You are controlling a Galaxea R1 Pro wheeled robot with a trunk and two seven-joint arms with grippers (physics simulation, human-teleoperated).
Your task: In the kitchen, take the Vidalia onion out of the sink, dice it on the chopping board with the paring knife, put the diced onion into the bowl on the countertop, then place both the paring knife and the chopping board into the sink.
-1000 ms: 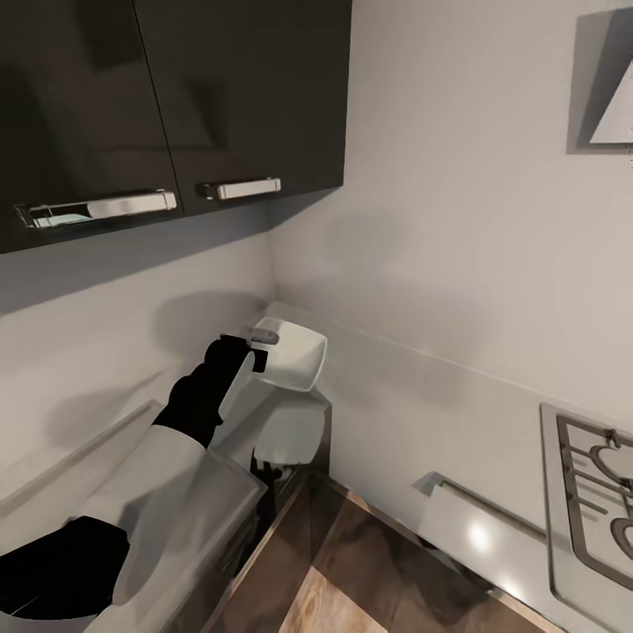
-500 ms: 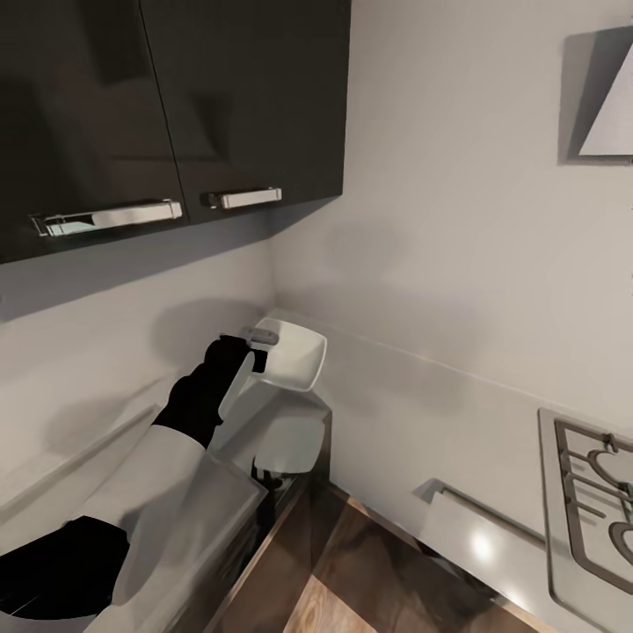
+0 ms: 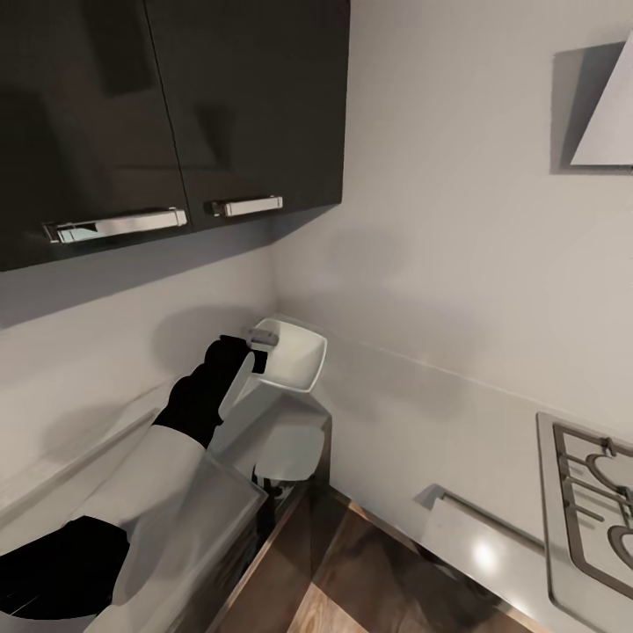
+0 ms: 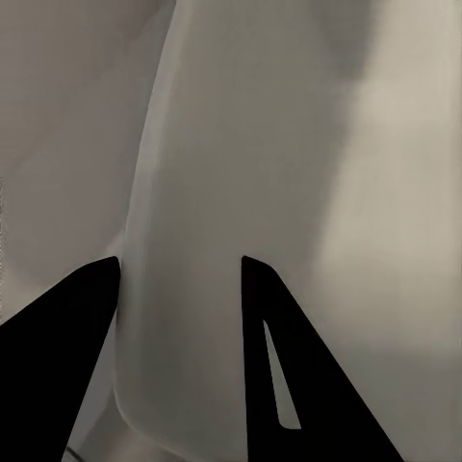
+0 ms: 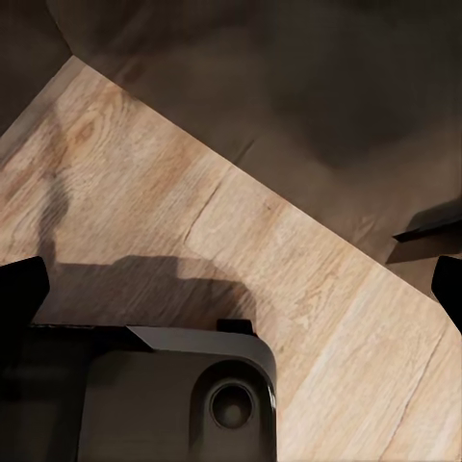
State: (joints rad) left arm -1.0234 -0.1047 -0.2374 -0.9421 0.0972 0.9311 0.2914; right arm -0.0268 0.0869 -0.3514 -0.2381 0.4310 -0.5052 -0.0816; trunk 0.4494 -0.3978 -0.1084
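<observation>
No writing, label, brand, number or sign can be read anywhere in these pictures.

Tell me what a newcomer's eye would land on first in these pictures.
First, the white bowl held up in the kitchen corner by the left gripper, above the countertop, its rim between the gripper's fingers in the left wrist view. Next, the dark wall cabinets at upper left and the hob at lower right.
</observation>
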